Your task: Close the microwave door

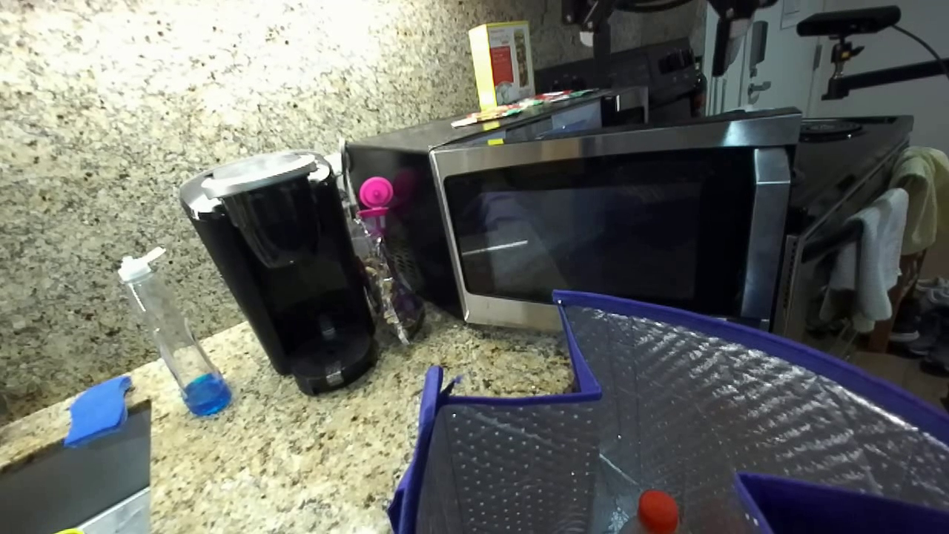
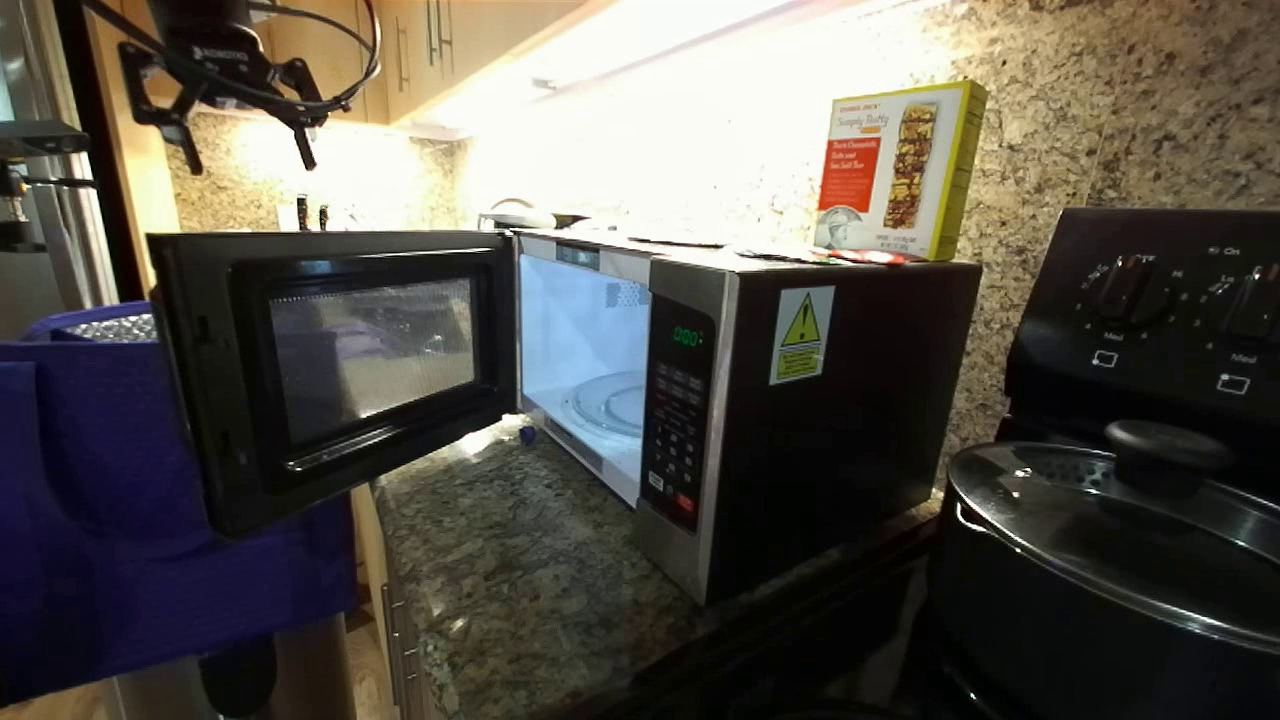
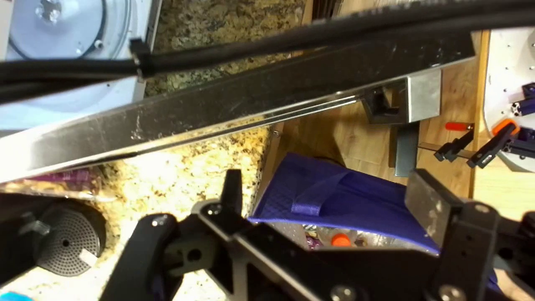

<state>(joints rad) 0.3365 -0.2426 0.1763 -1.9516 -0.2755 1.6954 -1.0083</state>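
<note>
The microwave stands on the counter with its lit interior and glass turntable exposed; its dark side also shows in an exterior view. Its door stands wide open, swung out from the front. The door's silver frame and dark window face the camera in an exterior view, with the upright handle at the free edge. In the wrist view the door's top edge runs diagonally, and the handle juts out below it. My gripper is open and empty, above the door and apart from it; its spread fingers show in the wrist view.
A purple insulated bag stands close to the door's outer face. A black coffee maker and a bottle stand beside the microwave. A snack box stands on top of it. A lidded pot sits on the stove.
</note>
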